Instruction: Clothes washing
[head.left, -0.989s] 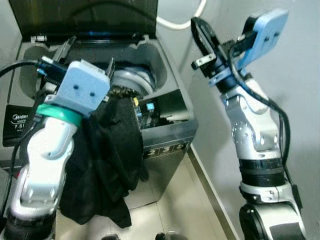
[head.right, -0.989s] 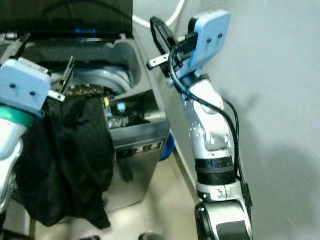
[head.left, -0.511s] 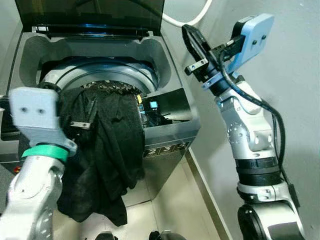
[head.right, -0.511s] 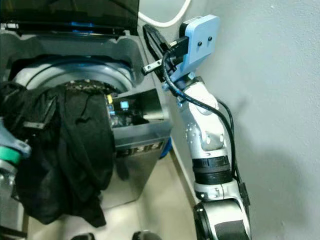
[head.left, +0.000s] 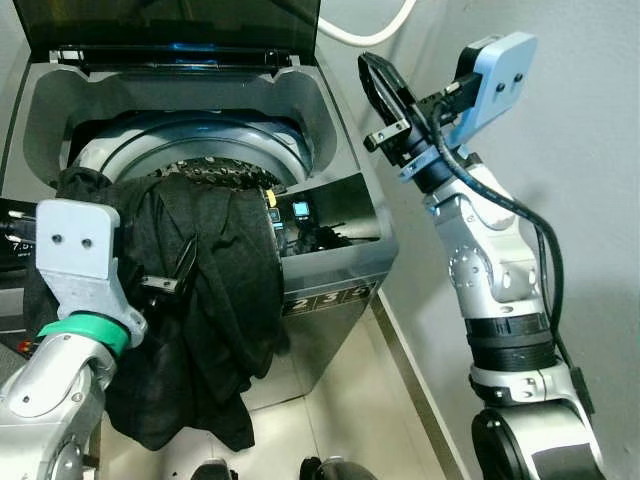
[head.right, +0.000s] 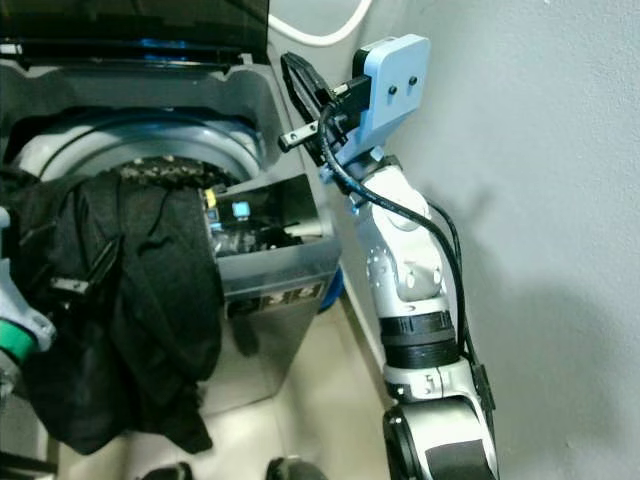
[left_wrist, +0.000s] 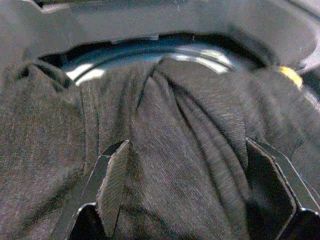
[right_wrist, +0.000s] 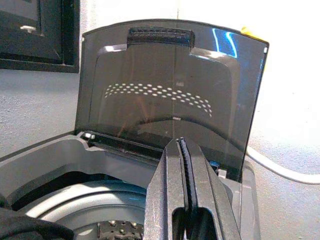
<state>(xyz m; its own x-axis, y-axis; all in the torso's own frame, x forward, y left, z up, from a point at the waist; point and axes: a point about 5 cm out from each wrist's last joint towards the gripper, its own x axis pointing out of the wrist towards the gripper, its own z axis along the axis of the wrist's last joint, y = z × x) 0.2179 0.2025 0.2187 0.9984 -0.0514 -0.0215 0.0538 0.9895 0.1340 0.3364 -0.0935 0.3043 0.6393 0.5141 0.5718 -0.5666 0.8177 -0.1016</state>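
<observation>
While the washing machine (head.left: 340, 262) stands with its lid (right_wrist: 170, 95) raised, your black garment (head.left: 215, 300) lies draped over the front rim of the drum opening, most of it hanging down the machine's front toward the floor (head.left: 350, 400). Your left hand (left_wrist: 195, 190) sits low at the front of the machine with its fingers (left_wrist: 114, 180) spread apart, pressed against the cloth that bunches between them. Your right hand (head.left: 385, 95) is held up beside the machine's right rear corner, near the wall (head.left: 590, 200), with its fingers (right_wrist: 182, 200) closed together on nothing. You can see a patterned item (head.left: 215, 172) inside the drum (head.left: 200, 140) behind the black garment, and a white hose (head.left: 370, 30) curves along the wall behind the lid.
</observation>
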